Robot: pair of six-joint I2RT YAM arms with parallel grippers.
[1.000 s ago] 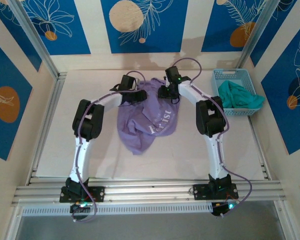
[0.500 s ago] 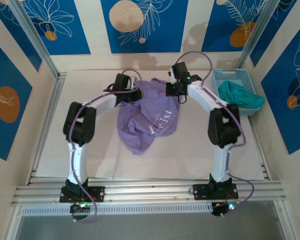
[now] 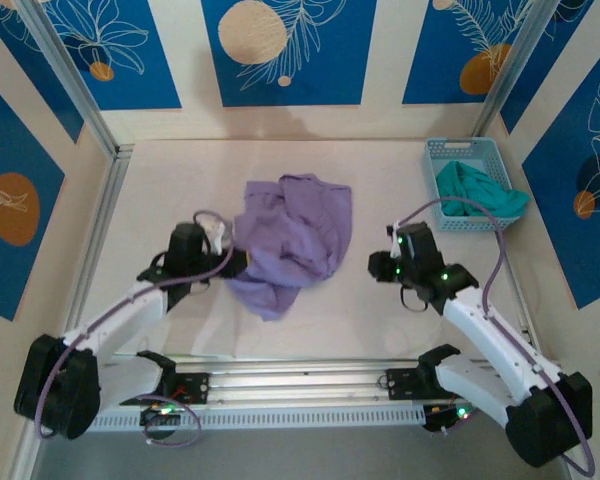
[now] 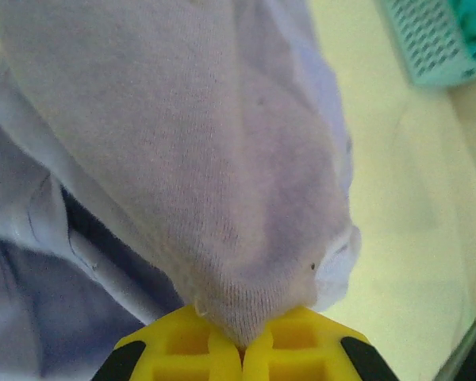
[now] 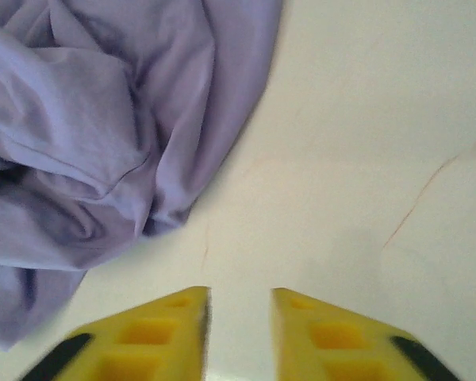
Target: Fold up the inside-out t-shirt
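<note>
Both arms have drawn back from the far side of the table and now lie low, elbows folded near the front rail. The left gripper is clamped on a fold of the lavender t-shirt, which lies crumpled mid-table. The right gripper stands narrowly parted and empty over bare table, just right of the cloth. A teal garment sits in the blue basket, well apart.

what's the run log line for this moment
left gripper: shut on t-shirt edge | right gripper: open, empty, over table beside t-shirt | t-shirt: crumpled, not folded
</note>
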